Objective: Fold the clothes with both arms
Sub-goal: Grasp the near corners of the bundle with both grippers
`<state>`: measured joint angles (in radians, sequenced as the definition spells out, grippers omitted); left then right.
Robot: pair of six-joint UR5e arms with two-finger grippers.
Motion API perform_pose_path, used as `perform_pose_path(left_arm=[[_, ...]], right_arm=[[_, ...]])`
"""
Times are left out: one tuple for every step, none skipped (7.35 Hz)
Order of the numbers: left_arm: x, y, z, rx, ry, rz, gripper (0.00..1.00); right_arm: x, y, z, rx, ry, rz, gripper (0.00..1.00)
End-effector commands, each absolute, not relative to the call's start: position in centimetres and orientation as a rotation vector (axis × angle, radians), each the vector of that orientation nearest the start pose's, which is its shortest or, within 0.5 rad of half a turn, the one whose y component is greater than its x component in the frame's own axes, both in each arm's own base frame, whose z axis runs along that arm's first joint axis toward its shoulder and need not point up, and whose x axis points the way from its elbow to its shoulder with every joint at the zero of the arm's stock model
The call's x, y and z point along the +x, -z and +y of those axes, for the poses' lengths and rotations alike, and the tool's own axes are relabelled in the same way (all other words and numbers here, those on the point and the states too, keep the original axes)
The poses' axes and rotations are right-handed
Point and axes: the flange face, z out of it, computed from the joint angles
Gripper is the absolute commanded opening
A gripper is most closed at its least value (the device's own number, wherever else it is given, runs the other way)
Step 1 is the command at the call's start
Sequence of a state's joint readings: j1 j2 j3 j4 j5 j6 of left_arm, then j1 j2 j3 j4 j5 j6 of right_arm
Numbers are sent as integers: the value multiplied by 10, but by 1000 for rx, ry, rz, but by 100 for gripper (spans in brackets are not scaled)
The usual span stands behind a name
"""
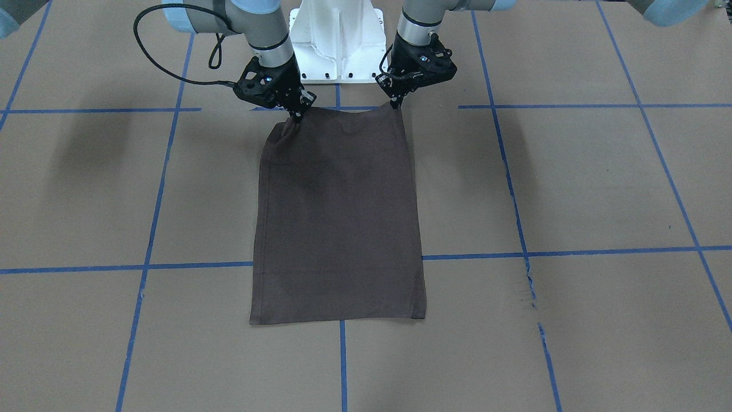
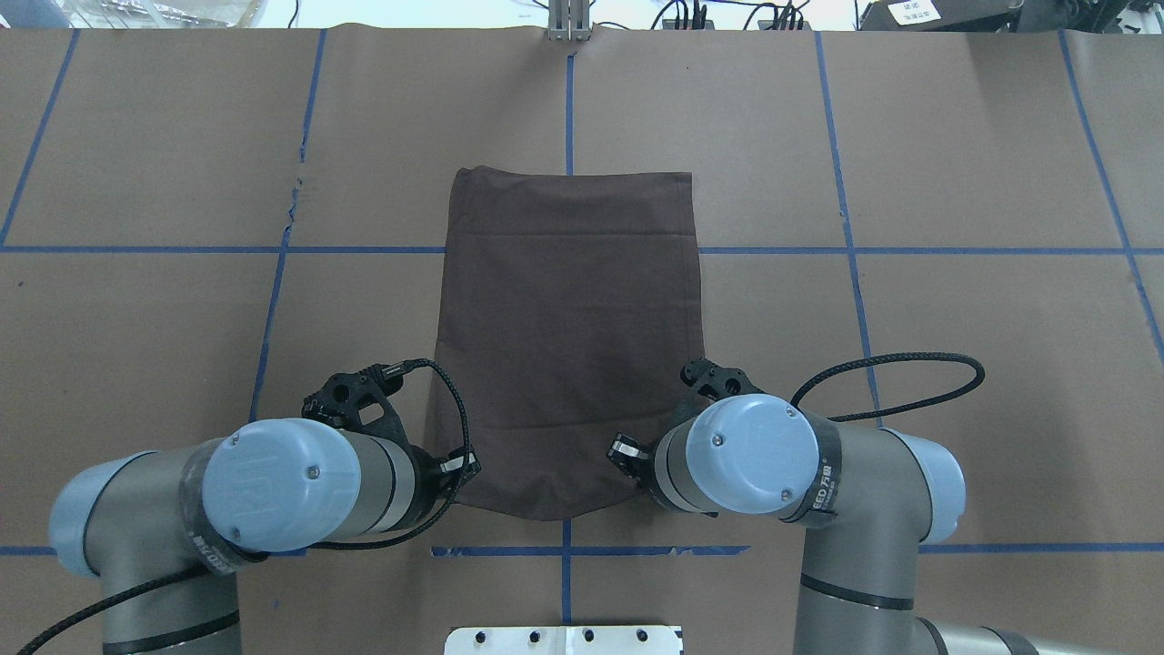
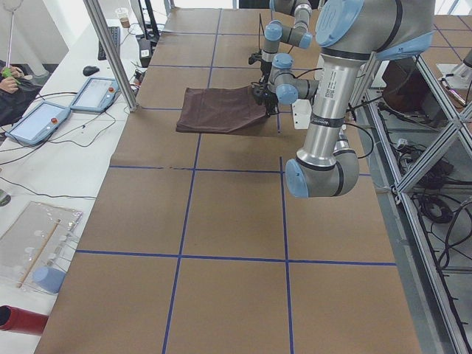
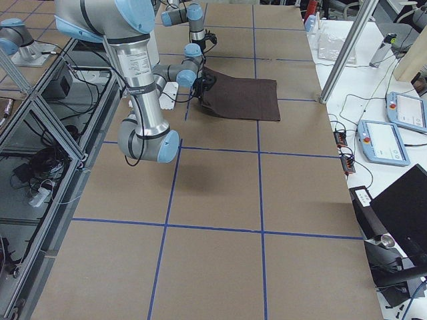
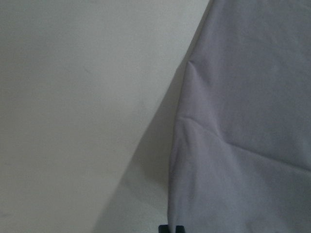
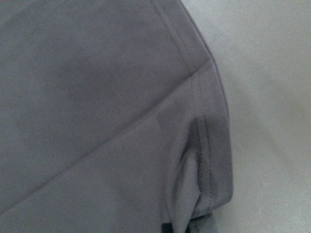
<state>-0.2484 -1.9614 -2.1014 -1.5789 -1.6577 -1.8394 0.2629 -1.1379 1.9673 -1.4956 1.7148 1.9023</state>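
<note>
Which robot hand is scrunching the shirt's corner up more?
The right gripper: the T-shirt bunches into wrinkles there, while the corner at the left gripper lies flatter.

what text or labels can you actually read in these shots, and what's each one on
"EED", then unclear characters: black band round the right arm.
White letters on the taped band round the left arm: too blurred to read.
Left side view, printed strip on the left arm's silver tube: too small to read.
The dark brown T-shirt: no lettering shows.
</note>
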Motion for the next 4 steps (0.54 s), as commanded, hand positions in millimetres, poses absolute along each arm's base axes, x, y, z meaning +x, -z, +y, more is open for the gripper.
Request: perform_pose_path(left_arm=[[470, -195, -207, -136, 382, 935, 0], [465, -190, -200, -143, 372, 938, 0], [468, -193, -200, -145, 364, 932, 0], [471, -190, -199, -141, 350, 938, 0]], right_arm=[[-513, -229, -231, -195, -429, -950, 0], [-504, -234, -222, -205, -416, -948, 0], [-508, -231, -221, -208, -410, -951, 0], [-503, -234, -245, -175, -439, -952, 0]])
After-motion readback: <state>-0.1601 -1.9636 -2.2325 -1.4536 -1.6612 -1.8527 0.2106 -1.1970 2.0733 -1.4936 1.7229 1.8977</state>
